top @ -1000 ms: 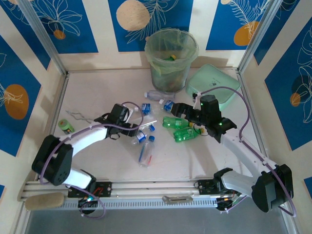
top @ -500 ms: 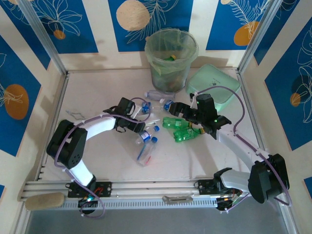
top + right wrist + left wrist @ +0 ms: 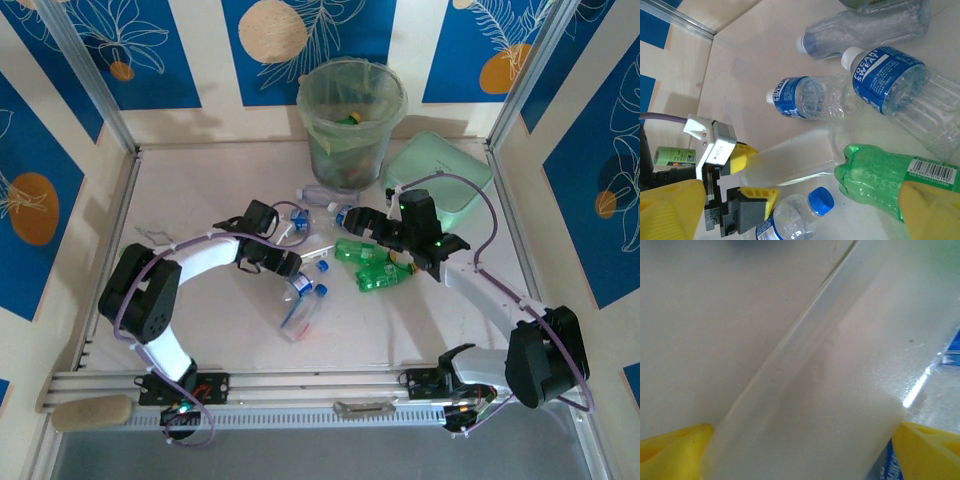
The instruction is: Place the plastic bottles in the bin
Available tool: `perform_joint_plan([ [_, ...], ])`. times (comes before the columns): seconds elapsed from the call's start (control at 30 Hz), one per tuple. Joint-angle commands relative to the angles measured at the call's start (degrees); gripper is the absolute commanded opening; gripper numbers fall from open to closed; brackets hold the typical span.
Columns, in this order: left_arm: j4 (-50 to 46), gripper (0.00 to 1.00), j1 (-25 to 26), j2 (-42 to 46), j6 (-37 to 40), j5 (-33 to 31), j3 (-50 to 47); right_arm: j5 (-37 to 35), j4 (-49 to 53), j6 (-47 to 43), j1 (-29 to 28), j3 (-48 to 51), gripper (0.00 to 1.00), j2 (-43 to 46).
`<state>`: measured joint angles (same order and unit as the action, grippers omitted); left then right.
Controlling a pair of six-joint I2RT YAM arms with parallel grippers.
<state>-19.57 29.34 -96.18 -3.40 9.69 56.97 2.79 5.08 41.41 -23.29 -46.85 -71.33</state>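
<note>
- Left gripper (image 3: 752, 175): low over the table (image 3: 200, 180), its yellow fingers (image 3: 675, 452) set either side of a frosted bottle (image 3: 790, 162), both touching its sides
- The frosted bottle lies flat on the table, its far end just beside the base of a green bottle (image 3: 880, 175)
- Right gripper (image 3: 800, 200): jaws wide apart, holding nothing, hovering over the middle of the bottle cluster; one yellow fingertip overlaps the green bottle's barcode end in the right wrist view
- Two green bottles lie side by side near the table's middle, just under the right wrist in the top view
- Past the frosted bottle lie a blue-labelled bottle (image 3: 805, 95), a Pocari Sweat bottle (image 3: 890, 80) and a clear bottle (image 3: 865, 27), all on their sides
- A blue-capped bottle (image 3: 790, 220) lies just below the left gripper's fingers
- A clear bottle with red inside (image 3: 297, 315) lies nearest the arm bases
- Bin (image 3: 340, 160): upright at the back of the table, bag-lined, well apart from both grippers; a green bottle with a yellow cap (image 3: 350, 118) shows inside
- Mint lid (image 3: 450, 180): flat, just right of the bin
</note>
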Motion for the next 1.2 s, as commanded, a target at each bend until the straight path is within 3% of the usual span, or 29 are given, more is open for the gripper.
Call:
perform_joint_plan([
  [0.0,-1.60,0.91,0.54,2.05,-0.73,0.59,0.68,1.32,-1.23,0.77,-0.35,-1.88,0.99,-0.97],
  [0.17,-1.75,0.90,0.54,-1.63,1.68,-2.52,3.07,1.83,-0.97,1.04,-0.44,-2.35,0.99,-1.67],
  [0.57,-2.12,0.91,0.54,-7.12,5.31,-1.99,7.30,0.90,0.69,0.55,-0.37,-2.19,0.99,-0.12],
  [0.87,-2.99,0.68,0.54,-7.41,6.39,-0.20,7.28,0.69,1.20,0.43,0.06,-2.08,0.99,0.32],
  [1.17,-0.55,0.57,0.72,-3.77,6.06,-0.29,4.43,1.24,0.72,0.56,0.35,-2.23,0.99,-0.41],
])
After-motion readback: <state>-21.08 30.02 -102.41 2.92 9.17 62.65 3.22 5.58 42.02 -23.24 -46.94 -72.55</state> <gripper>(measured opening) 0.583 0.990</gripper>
